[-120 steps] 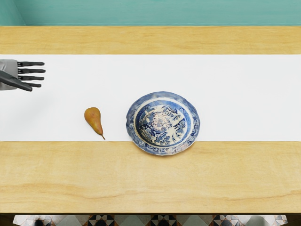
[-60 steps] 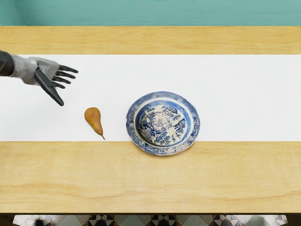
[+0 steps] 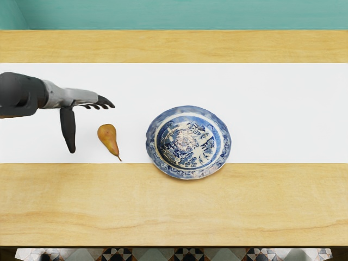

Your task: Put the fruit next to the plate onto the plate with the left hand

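Left hand (image 3: 76, 99): light grey palm, matt black fingers (image 3: 68, 130). Forearm (image 3: 19, 95): dark grey to black.

Pear (image 3: 108, 138), just beside the fingers: golden orange at the round end, shading to reddish brown toward the stem.

Plate (image 3: 150, 142), beyond the pear from the fingers: white ground with a dense blue printed pattern and a darker blue rim band.

Desk (image 3: 174, 206): pale wood with fine grain lines.

Cloth strip (image 3: 272, 109), beneath the fingers: plain white.

Wall (image 3: 174, 13): teal.

Floor (image 3: 190, 254): tiles in a dark-and-light geometric pattern.
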